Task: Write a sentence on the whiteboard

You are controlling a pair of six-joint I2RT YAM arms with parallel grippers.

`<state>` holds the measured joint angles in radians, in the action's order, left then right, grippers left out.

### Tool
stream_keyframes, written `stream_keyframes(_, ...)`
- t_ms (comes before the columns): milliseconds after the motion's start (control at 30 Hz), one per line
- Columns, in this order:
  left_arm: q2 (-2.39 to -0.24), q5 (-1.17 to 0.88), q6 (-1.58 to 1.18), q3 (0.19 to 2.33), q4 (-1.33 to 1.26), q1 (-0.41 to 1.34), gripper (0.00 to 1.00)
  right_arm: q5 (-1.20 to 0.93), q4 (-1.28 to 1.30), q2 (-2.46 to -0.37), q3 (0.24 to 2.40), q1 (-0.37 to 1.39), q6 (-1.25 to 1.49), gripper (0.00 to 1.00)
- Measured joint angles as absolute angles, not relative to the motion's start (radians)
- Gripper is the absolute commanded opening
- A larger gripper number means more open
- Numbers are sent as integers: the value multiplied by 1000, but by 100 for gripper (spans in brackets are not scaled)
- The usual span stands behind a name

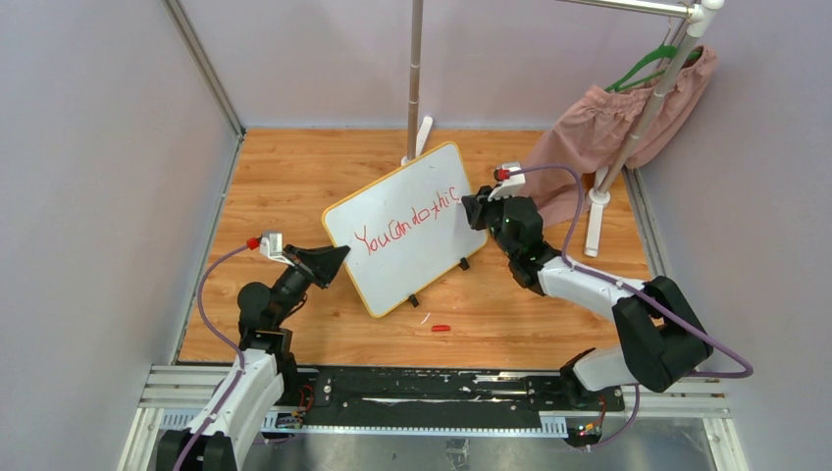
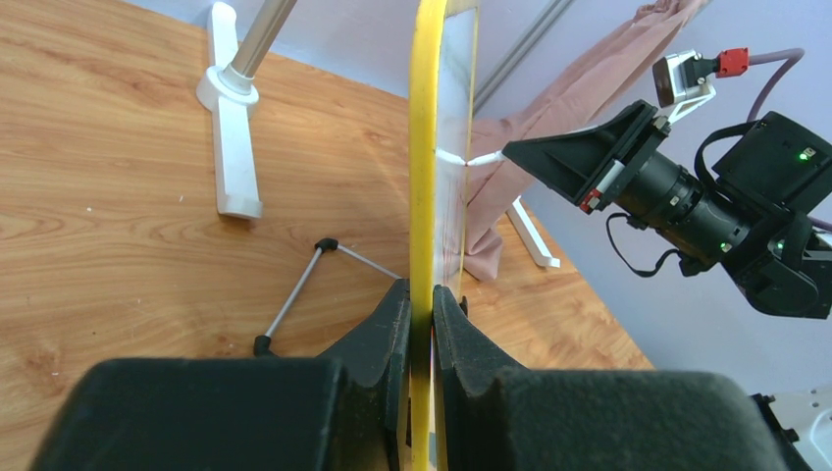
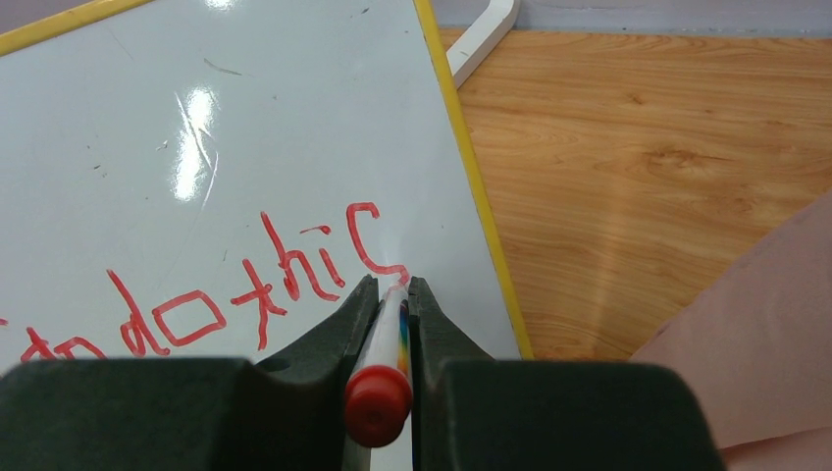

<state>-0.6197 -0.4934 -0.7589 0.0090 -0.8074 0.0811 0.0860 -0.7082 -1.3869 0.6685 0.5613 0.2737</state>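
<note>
I saw the wooden bench (image 1: 294, 186), grey walls (image 1: 98, 147); left fingers (image 2: 422, 314) clamped the whiteboard (image 1: 412, 211), right fingers (image 3: 392, 304) held a marker (image 3: 385, 363) on the sentence (image 1: 407, 224).

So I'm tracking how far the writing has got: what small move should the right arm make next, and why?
Probably curl the red marker tip back leftward to close the last letter. The right gripper holds it against the yellow-rimmed white whiteboard, where the red handwritten sentence ends in a half-drawn "s". The left gripper clamps the rim, steadying the board.
</note>
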Motion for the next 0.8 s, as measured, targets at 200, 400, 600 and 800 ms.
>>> stream_keyframes(200, -620, -494, -759, 9, -807, 81, 0, 86, -707, -1385, 669, 573, 274, 0)
stream_keyframes(400, -620, -494, -759, 9, -807, 82, 0, 85, -703, -1383, 669, 583, 274, 0)
stream_keyframes(600, -620, -494, -759, 9, -807, 82, 0, 79, -703, -1383, 669, 593, 276, 0)
stream_keyframes(800, -620, -493, -759, 9, -806, 82, 0, 78, -696, -1383, 670, 600, 278, 0)
